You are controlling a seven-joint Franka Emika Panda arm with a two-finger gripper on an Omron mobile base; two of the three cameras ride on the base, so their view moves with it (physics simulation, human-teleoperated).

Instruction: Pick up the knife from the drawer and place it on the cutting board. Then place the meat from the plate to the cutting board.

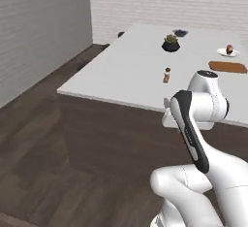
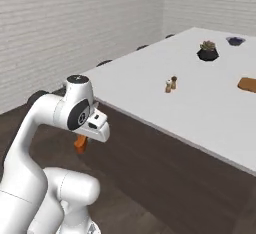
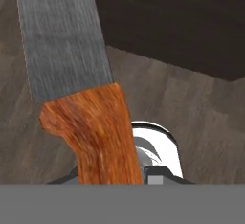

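The gripper [image 2: 82, 140] is clamped on the knife [image 3: 91, 122] by its handle, low beside the counter [image 1: 121, 75], blade pointing away from the hand. So the first step is mid-way: the knife is up and must now be carried over the counter edge to the board [image 1: 227, 67], far across. On the way stand two small shakers [image 2: 170, 84]; beyond them a dark potted plant [image 1: 170, 43] and a bowl [image 1: 180, 32]. The meat [image 1: 229, 48] waits on the plate [image 1: 224, 53], just behind the board.
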